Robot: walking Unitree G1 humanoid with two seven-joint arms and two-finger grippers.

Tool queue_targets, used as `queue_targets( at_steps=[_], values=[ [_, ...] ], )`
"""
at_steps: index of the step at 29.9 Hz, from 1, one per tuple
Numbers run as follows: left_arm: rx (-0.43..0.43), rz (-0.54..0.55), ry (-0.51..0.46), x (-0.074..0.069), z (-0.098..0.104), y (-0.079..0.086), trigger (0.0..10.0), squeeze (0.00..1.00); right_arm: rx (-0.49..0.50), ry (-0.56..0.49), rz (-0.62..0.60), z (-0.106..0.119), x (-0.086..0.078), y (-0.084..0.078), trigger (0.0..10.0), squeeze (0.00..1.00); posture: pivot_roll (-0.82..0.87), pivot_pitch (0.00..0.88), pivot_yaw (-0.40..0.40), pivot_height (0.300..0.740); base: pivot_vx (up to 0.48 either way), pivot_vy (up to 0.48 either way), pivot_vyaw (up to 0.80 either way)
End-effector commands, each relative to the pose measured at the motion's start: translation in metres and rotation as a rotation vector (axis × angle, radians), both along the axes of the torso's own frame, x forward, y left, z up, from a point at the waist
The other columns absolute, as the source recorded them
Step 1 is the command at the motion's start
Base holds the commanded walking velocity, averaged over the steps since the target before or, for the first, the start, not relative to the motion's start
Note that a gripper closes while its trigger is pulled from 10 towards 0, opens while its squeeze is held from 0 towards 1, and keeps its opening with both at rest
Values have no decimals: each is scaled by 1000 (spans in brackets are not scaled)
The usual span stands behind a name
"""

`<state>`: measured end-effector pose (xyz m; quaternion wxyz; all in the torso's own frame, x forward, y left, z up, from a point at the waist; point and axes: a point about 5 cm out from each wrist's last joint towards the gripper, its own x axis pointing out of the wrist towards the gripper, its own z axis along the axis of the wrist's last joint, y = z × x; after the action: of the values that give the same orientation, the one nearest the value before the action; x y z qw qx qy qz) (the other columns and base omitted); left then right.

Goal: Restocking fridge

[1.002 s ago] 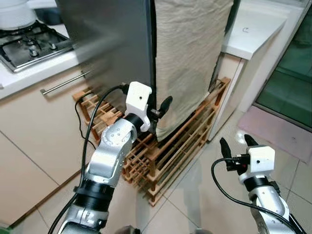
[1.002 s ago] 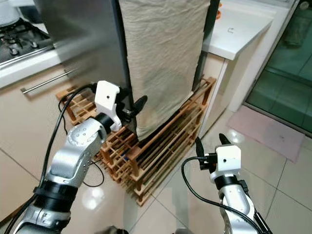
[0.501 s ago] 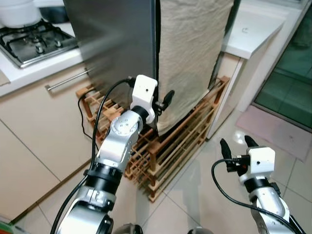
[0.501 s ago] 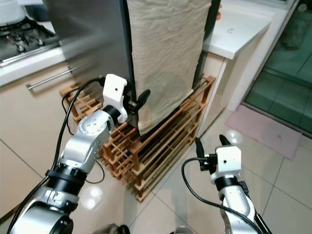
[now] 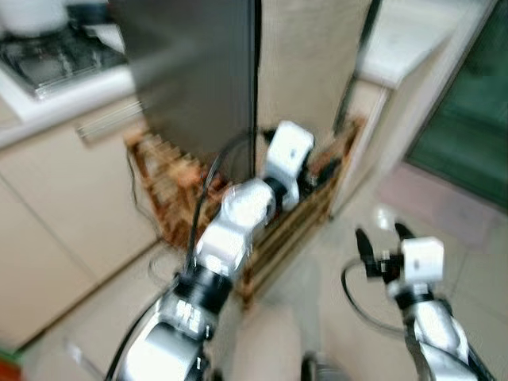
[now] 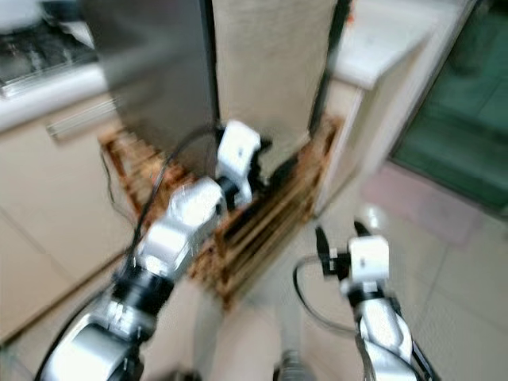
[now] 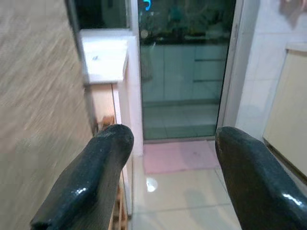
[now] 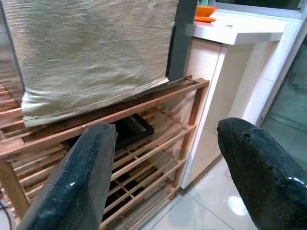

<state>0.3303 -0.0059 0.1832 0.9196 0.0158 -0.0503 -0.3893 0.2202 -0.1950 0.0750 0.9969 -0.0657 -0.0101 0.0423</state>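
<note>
- Stainless-steel fridge (image 5: 198,71) stands between the cooktop counter (image 5: 55,99) on the robot's left and a white counter (image 5: 405,55) on its right; head views are motion-blurred.
- Beige cloth (image 8: 91,52) hangs down the fridge's right-hand face, its lower hem ending just above the top rail of a wooden rack (image 8: 144,139).
- Wooden rack sits on the tiled floor (image 6: 444,262) at the fridge's base, wrapping both visible sides; a dark flat item (image 8: 127,129) lies on one of its slatted shelves, too unclear to name.
- Left gripper (image 5: 321,171) is stretched forward low, in front of the cloth's bottom edge and over the rack; left wrist view shows its two black fingers (image 7: 91,187) spread wide apart with nothing between them, cloth close beside one finger.
- Right gripper (image 5: 379,238) is held at about counter height, well apart from the rack, fingers pointing forward; fingers (image 8: 76,182) are parted and hold nothing.
- Gas hob (image 5: 55,55) sits on the left counter with a white pot (image 5: 32,16) on it.
- Dark glass door (image 7: 187,67) and a pink mat (image 7: 177,155) lie beyond the white counter.
</note>
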Motion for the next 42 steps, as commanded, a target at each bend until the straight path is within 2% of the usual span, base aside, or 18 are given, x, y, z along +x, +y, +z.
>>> queue_targets(
  at_steps=[1,6,8,10,11,12,13,18,23,29,33,42],
  values=[
    [-15,-15,-29,0,9,-4,10000,0,-9,-15,7,5,2,-2,10000,0,-194,39,36,724,0,0,0],
    [1,53,-28,5,2,10,10000,0,-15,-23,-5,7,3,-5,10000,0,-195,42,39,724,0,0,0],
    [-23,147,-11,8,-6,30,10000,0,-13,-31,-11,8,3,-5,10000,0,-188,47,43,724,0,0,0],
    [-27,168,-10,9,-8,35,10000,0,-13,-32,-12,8,3,-5,10000,0,-188,47,43,724,0,0,0],
    [-7,234,-5,10,-16,50,10000,0,-12,-29,-12,7,3,-4,10000,0,-178,48,41,724,0,0,0],
    [-7,234,-5,10,-16,50,10000,0,-12,-29,-12,7,3,-4,10000,0,-178,48,41,724,0,0,0],
    [17,283,-3,11,-23,60,10000,0,-11,-26,-11,6,2,-4,10000,0,-172,48,40,724,0,0,0],
    [56,330,18,14,-36,69,10000,0,-7,-22,-2,5,3,-1,10000,0,-167,48,37,724,0,0,0],
    [63,314,20,16,-40,64,10000,0,-7,-25,3,5,4,1,10000,0,-169,46,36,724,0,0,0],
    [35,305,38,21,-40,50,10000,0,-14,-27,6,6,2,0,10000,0,-184,45,35,724,0,0,0],
    [26,310,38,30,-34,40,10000,0,-18,-27,6,7,1,-1,10000,0,-202,48,32,724,0,0,0],
    [30,335,9,39,-23,28,10000,0,-24,-19,3,6,-4,-3,10000,0,-220,63,33,724,0,0,0]
  ],
)
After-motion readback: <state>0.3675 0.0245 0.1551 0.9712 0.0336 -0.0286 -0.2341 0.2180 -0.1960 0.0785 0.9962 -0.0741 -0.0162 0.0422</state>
